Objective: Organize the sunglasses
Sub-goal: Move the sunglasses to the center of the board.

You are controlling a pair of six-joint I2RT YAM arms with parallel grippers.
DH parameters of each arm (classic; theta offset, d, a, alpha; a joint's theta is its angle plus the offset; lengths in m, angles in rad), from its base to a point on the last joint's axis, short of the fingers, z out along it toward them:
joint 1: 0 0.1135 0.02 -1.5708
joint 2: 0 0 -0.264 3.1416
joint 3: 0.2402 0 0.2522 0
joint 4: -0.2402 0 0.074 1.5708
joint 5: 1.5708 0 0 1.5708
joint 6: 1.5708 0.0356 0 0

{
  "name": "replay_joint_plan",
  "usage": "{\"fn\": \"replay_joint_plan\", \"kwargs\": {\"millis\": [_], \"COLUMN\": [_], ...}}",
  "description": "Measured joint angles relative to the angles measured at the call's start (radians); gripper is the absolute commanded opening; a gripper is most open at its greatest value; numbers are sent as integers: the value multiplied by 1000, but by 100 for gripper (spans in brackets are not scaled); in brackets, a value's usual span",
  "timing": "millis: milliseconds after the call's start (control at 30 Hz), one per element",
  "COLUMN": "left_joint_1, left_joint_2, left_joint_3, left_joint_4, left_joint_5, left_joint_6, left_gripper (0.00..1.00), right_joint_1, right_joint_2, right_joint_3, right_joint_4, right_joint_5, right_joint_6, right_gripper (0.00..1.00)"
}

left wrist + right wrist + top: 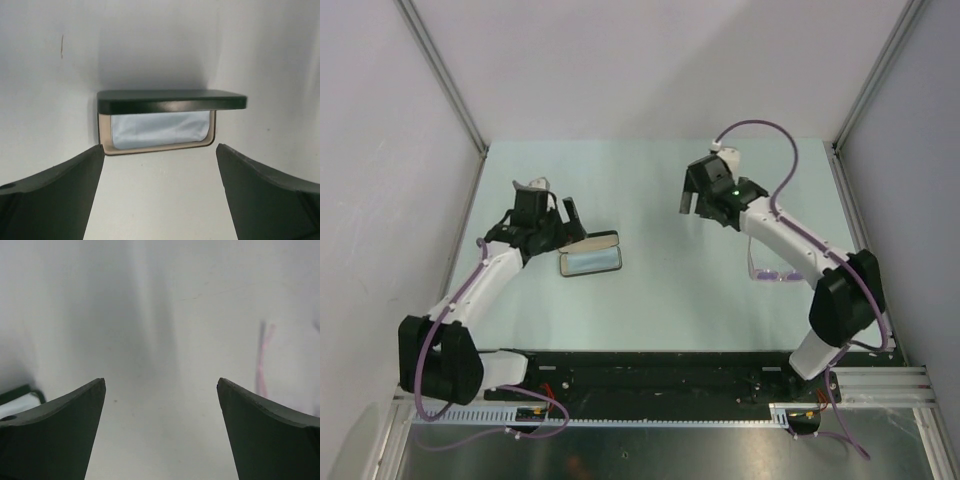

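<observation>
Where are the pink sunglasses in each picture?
Top view: the sunglasses lie right of the middle, a bit low.
Left wrist view: not in it.
Right wrist view: only a thin pink strip near the right edge, likely part of them.
Shared landmark: the open case, in the middle of the left wrist view and the bottom-left corner of the right wrist view.

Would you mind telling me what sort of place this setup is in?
Likely a lab robot cell: a left arm and right arm bolted to a rail, plain walls on metal posts boxing in the table.
</observation>
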Motion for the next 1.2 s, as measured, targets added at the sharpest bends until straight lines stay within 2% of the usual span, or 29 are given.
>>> {"fn": "replay_joint_plan", "kwargs": {"millis": [167, 333, 500, 633, 967, 1200], "left_joint_1": [0, 0, 0, 0, 0, 0], "left_joint_2": [-61, -104, -112, -121, -147, -150], "left_joint_3": [35, 71, 81, 65, -3, -14], "left_joint_4": [-2, 2, 14, 71, 178, 194], "left_joint_5": [35, 72, 130, 181, 328, 375], "left_joint_6": [38, 64, 79, 78, 71, 72], "left_gripper": [100, 100, 100, 100, 100, 100], "right_joint_1": [-102, -277, -525, -695, -798, -812], "right_joint_2": [-87, -188, -229, -183, -40, 9], "right_joint_3": [-25, -119, -250, -318, -321, -321], "right_joint_4": [-81, -146, -150, -126, -64, -50], "right_joint_5": [60, 108, 42, -26, -256, -336], "right_joint_6": [21, 61, 58, -31, -218, -258], "right_gripper": [98, 95, 91, 90, 86, 74]}}
